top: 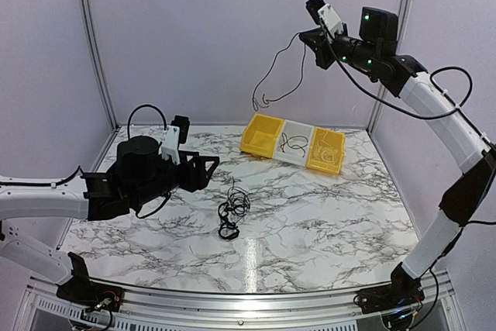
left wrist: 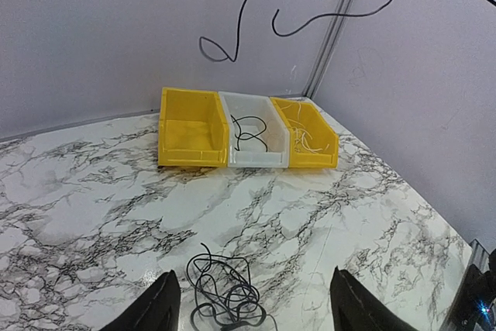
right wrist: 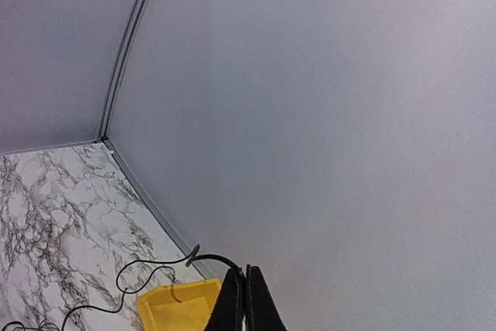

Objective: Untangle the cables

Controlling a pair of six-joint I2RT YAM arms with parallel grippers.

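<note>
L gripper [top: 203, 170] is held well above the marble table [top: 325, 215] at the left. Its fingers [left wrist: 155, 309] are spread wide and nothing is gripped. Just ahead of it, a tangle of thin black cables [top: 231, 211] is seen lying on the table near the middle. In the L wrist view the tangle sits btwn the two fingers; there is no contact.

Further back, 3 bins are set in a touching row by the rear wall:
- a yellow bin [top: 260, 136];
- a white bin [top: 304, 133] w/ a black strand [left wrist: 249, 133] lying in it;
- a second yellow bin [top: 324, 164] w/ thin whitish strands [left wrist: 304, 133] in it.

At upper right the R gripper [top: 319, 36] is raised high above the bins, clamped tight on one long hanging cable [left wrist: 333, 14]. The cable is draped from the gripper in a loose curve. Its free end is curled in the air, well clear of the table.
</note>
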